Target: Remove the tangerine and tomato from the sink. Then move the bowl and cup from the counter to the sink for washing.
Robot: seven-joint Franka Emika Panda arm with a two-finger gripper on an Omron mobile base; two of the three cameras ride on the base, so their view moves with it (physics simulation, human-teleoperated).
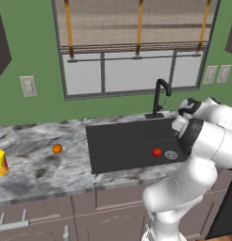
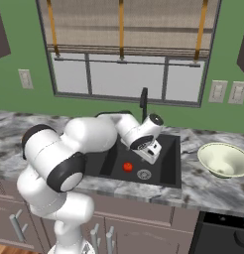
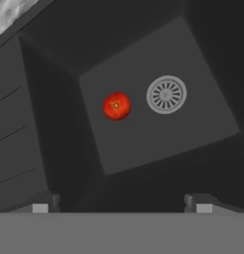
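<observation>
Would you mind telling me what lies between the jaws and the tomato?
Nothing: in the hand view only bare black sink floor separates the open gripper from the tomato.

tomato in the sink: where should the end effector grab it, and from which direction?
Grip the tomato across its widest middle, coming straight down from above. It is a small round ball lying on the flat floor of the sink, beside the drain and apart from the walls, so both sides look free. The end effector hangs open above it, probably wide enough to straddle it.
</observation>
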